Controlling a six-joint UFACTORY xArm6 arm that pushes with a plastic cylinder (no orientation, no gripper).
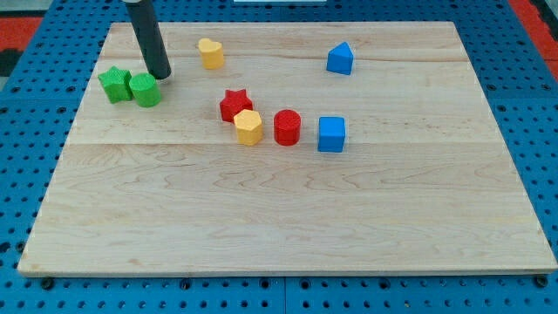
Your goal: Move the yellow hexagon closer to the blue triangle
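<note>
The yellow hexagon (248, 127) sits near the board's middle, touching the red star (234, 105) at its upper left. The blue triangle (340, 59) is at the view's top right, well apart from the hexagon. My tip (160, 76) is at the view's upper left, just above and right of the green cylinder (146, 90), far to the left of the yellow hexagon.
A green star (114, 85) touches the green cylinder's left side. A yellow heart (210, 53) is at the top. A red cylinder (287, 127) and a blue cube (331, 134) lie right of the hexagon. The wooden board (288, 218) lies on a blue pegboard.
</note>
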